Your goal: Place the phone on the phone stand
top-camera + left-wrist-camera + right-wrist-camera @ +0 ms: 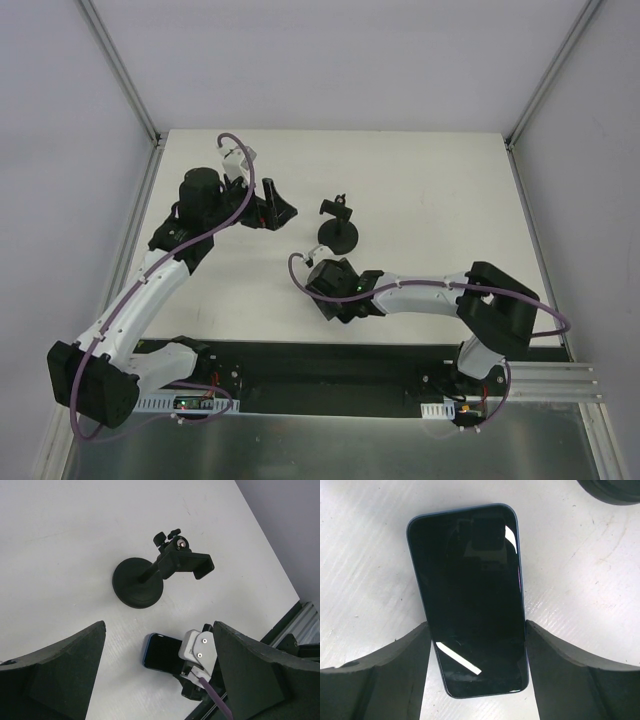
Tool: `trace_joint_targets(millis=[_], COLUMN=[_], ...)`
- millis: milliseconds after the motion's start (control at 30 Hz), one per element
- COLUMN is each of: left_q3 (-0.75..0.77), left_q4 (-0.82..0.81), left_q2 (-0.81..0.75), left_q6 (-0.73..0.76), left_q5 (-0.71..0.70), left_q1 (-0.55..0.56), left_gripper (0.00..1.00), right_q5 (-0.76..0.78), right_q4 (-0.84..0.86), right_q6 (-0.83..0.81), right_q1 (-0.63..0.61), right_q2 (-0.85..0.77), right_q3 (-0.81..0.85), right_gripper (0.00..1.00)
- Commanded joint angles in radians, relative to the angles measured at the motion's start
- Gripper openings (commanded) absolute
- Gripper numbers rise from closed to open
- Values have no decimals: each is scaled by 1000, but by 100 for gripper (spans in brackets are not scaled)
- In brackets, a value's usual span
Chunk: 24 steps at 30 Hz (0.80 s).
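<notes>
Here the phone (470,595) lies flat and face up on the white desk (365,555), on the near side of the phone stand (150,575) and close to its disc base, apart from it. The right fingers (390,675) have it between them. They stand fairly wide and press against its two long edges, toward one end of the slab and not at its middle. It is not yet lifted. From above, the right arm's wrist hides the phone altogether.

The left fingers (55,675) hang spread wide with nothing between them, over the desk a short way to the left of the stand.

The phone looks like a stiff, thin slab, probably light enough for one arm. Its glossy face throws back sharp glare, so it is likely slick and liable to scratch or crack if dropped. The long edges seem the right place to hold it, keeping the fingers off the glass. A hold nearer the middle would be less likely to let it swing when it is tipped upright.

No box, tray or bin is in view. The nearest thing to a holder is the stand's small cradle (192,565), on top of the short post. It has nothing in it, and the left wrist view shows it turned to the side.
</notes>
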<state>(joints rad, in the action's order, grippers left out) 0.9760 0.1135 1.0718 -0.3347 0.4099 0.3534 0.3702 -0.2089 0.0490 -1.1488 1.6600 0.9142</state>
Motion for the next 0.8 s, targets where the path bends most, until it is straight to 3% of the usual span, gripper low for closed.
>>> trace_joint_targets(millis=[0, 200, 400, 533, 633, 667, 767], left_q3=[16, 15, -61, -277, -419, -440, -441], left_q4=[-14, -17, -52, -175, -397, -485, -506], left_q2=[23, 74, 71, -41, -82, -70, 0], left_q6=[-20, -47, -227, -337, -427, -447, -435], left_q5=[27, 59, 173, 181, 254, 285, 285], left_q1=[2, 2, 2, 5, 21, 44, 100], left_gripper=[86, 85, 79, 78, 85, 88, 90], right_q5=[52, 98, 102, 85, 68, 67, 46], right_q4=[41, 152, 256, 339, 376, 384, 424], right_q6=[32, 46, 43, 14, 5, 5, 2], right_q1=[3, 4, 1, 4, 4, 4, 3], right_q2=[-83, -166, -272, -339, -387, -416, -483], right_q3=[-64, -150, -237, -285, -310, -317, -351], right_gripper=[1, 1, 1, 1, 1, 1, 1])
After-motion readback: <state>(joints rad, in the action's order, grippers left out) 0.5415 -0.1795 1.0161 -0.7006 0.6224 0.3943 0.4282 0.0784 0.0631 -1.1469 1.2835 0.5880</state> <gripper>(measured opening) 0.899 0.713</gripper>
